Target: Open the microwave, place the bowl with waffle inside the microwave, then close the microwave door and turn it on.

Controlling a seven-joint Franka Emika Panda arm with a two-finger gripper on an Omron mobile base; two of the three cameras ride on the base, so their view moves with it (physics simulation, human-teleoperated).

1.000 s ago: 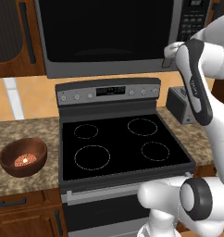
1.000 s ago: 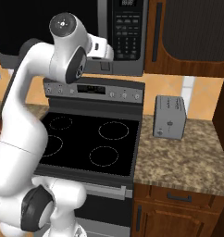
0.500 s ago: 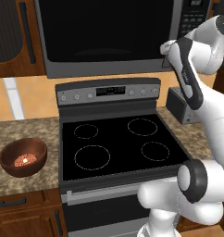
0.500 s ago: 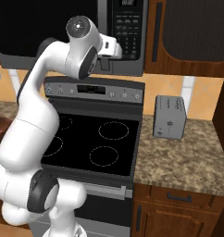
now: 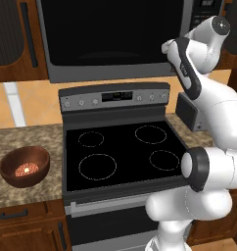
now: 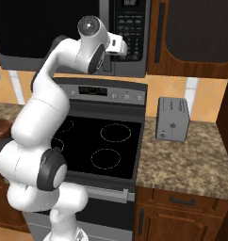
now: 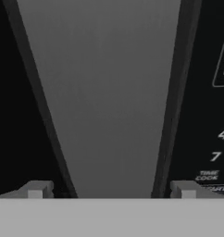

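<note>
Microwave door (image 7: pixel 104 92) squarely before pincer (image 7: pixel 111 190)

The microwave (image 5: pixel 115 39) is sitting above the stove, door (image 5: pixel 110 34) shut; the bowl (image 5: pixel 24 166) is holding the waffle (image 5: pixel 26 170) on the left counter.

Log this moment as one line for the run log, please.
phase: reaching for door handle | gripper: open, astride microwave door edge | door: shut | bowl with waffle: on counter left of stove
</note>
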